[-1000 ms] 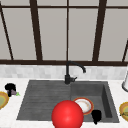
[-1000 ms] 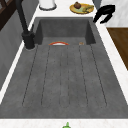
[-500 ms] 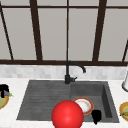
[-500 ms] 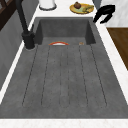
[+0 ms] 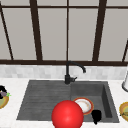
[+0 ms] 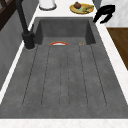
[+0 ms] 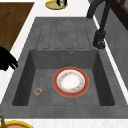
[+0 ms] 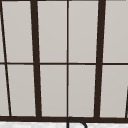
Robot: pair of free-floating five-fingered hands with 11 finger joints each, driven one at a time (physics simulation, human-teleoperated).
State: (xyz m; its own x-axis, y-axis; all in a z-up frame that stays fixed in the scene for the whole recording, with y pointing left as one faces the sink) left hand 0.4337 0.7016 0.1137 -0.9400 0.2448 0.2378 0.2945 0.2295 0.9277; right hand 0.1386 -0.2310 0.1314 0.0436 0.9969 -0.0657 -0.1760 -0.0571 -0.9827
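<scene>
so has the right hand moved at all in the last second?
No. In the front view the right hand sits at the same spot by the sink's front right corner, just right of the plate, as before.

Hidden and cut-off parts around the sink, as I see them.
A red ball point(image 5: 67, 115) covers part of the plate point(image 5: 85, 105) and runs off the front view's bottom edge; the right robot hand point(image 7: 6, 61) is cut by the right side view's left edge; a yellow dish point(image 5: 124, 111) is clipped at the front view's right edge.
</scene>
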